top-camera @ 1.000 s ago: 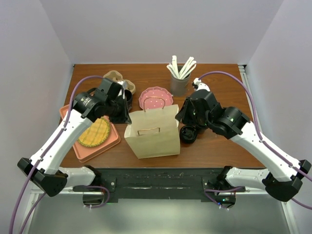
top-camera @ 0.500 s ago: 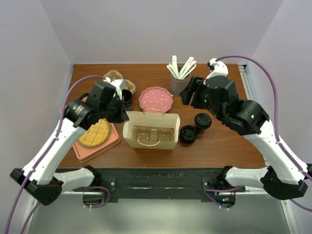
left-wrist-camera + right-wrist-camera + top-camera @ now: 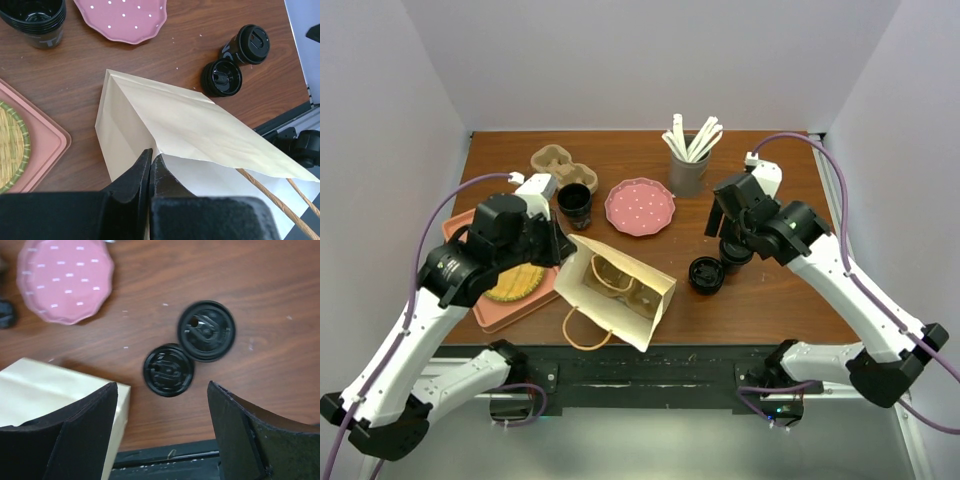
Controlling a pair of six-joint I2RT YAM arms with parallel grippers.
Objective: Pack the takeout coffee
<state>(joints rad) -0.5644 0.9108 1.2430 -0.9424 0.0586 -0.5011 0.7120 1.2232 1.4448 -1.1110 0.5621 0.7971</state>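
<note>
The tabletop point(image 3: 620, 150) is dark, grained wood, and it is crowded. At the far side stand a grey pot of white sticks point(image 3: 688, 165), a scalloped pink plate with white dots point(image 3: 640, 206), a stack of glossy black cups point(image 3: 574, 204) and a moulded brown cardboard carrier point(image 3: 554, 160). On the left lies a salmon-pink tray point(image 3: 525, 308) with rounded corners, and on it a round woven mat point(image 3: 516, 272) with a green rim.

The paper bag point(image 3: 620, 300) sits near the middle of the tabletop, just right of the tray. It is plain tan paper with creased side folds and thin looped twine handles. It is tipped over toward the near edge, so its open mouth faces up and nearward. The long side of the mouth runs from far-left to near-right. Brown moulded pockets show inside it, though not clearly. The left pincer point(image 3: 150, 162) is closed tight on the bag's far-left edge, with the paper caught between its black fingers.

The two takeout coffees stand upright on bare wood just right of the bag. Both are black with round embossed black lids. The near coffee cup point(image 3: 168, 370) and the far coffee cup point(image 3: 206, 331) sit right beside each other, the near one closer to the bag. The right pincer point(image 3: 161, 383) hangs above them with its fingers spread wide and nothing between them. From overhead, that arm hides part of the far cup.
</note>
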